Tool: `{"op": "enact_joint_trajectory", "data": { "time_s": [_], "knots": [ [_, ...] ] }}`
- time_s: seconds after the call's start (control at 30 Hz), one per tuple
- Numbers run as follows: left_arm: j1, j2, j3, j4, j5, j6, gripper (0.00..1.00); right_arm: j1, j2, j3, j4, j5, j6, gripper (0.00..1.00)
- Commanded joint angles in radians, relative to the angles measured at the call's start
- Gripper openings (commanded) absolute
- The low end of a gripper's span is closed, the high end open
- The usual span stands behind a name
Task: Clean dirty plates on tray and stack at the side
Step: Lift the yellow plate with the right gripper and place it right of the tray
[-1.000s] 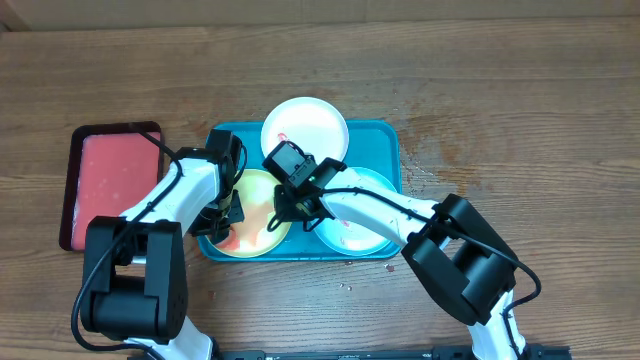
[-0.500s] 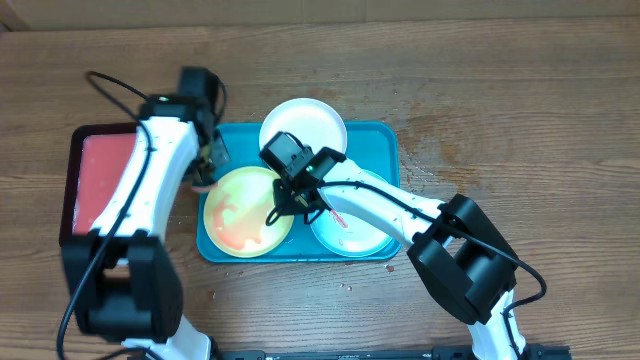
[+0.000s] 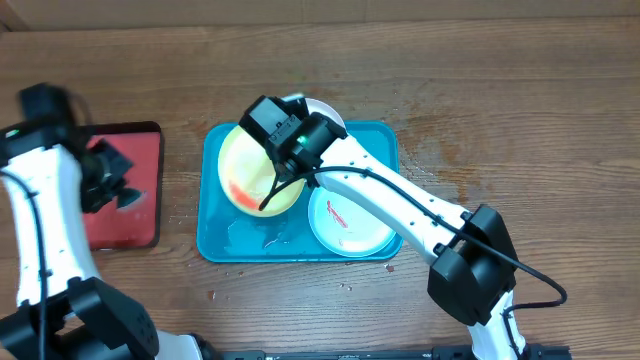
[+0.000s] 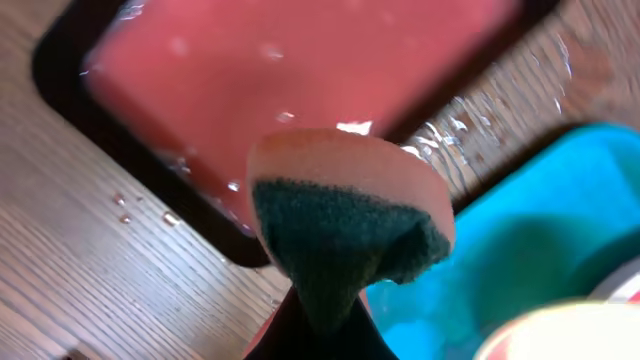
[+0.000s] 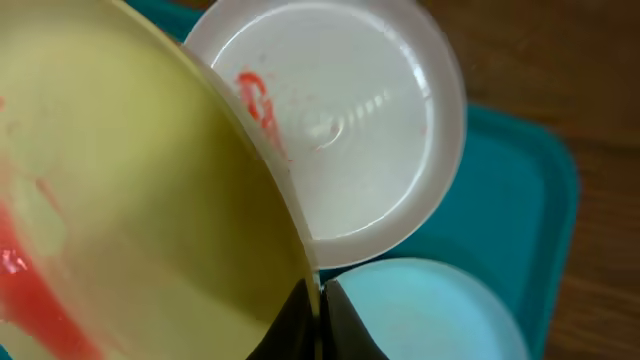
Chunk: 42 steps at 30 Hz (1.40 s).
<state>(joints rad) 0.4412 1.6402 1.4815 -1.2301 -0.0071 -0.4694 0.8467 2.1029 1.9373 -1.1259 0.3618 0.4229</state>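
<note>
**Smeared yellow-green plate being lifted off the teal tray**

Flat on the tray half a second ago, the plate is now being held tilted above it, its rim being pinched by the right gripper. The white plate and mint plate are being left lying in the tray. The left gripper, clamped on a sponge, is being swung away over the red-lined tray.

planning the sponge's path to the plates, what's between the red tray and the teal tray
Only a bare strip of wooden table separates the red tray from the teal tray, seen overhead.
</note>
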Motion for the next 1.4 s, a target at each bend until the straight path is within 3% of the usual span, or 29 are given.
{"op": "enact_joint_trajectory", "data": {
  "time_s": [0.0,0.4,0.57,0.83,1.03,1.13,1.37],
  "knots": [
    [0.093,-0.009,0.011,0.0,0.109,-0.01,0.04,0.054,-0.029,0.056,-0.026,0.267,-0.146,0.04],
    [0.165,-0.009,0.011,-0.001,0.131,-0.01,0.04,0.308,-0.029,0.056,0.053,0.821,-0.37,0.04],
    [0.164,-0.009,0.011,-0.008,0.131,-0.01,0.04,0.348,-0.029,0.056,0.117,0.85,-0.514,0.04],
    [0.164,-0.009,0.011,-0.011,0.131,-0.01,0.04,0.334,-0.029,0.056,0.122,0.844,-0.524,0.04],
    [0.164,-0.009,0.011,-0.012,0.131,-0.01,0.04,0.281,-0.029,0.051,0.102,0.567,-0.427,0.04],
    [0.164,-0.009,0.011,-0.011,0.132,-0.01,0.04,0.171,-0.029,0.045,0.099,0.172,-0.238,0.04],
    [0.164,-0.009,0.011,-0.011,0.139,-0.01,0.04,-0.123,-0.029,0.045,0.051,-0.49,-0.134,0.04]
  ]
}}
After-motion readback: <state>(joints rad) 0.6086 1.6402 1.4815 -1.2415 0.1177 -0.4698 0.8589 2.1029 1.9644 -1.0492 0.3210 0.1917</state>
